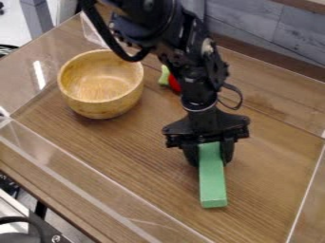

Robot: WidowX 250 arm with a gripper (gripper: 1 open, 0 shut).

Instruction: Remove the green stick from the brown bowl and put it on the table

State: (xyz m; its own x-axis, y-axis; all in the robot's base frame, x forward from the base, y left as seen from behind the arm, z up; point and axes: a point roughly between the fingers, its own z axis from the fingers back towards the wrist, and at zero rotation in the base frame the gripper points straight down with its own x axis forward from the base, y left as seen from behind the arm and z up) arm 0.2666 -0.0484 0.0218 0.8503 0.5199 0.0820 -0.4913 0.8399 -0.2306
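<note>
The green stick (211, 177) hangs steeply tilted over the table (114, 157), well to the right of the brown bowl (101, 83). Its lower end is at or just above the tabletop; I cannot tell whether it touches. My gripper (207, 148) points down and is shut on the stick's upper end, one black finger on each side. The bowl is upright at the left with nothing showing inside it.
A red ball (169, 76) lies behind the arm, mostly hidden by it. Low clear plastic walls (76, 176) run along the table's front and sides. A cable loops beside the wrist.
</note>
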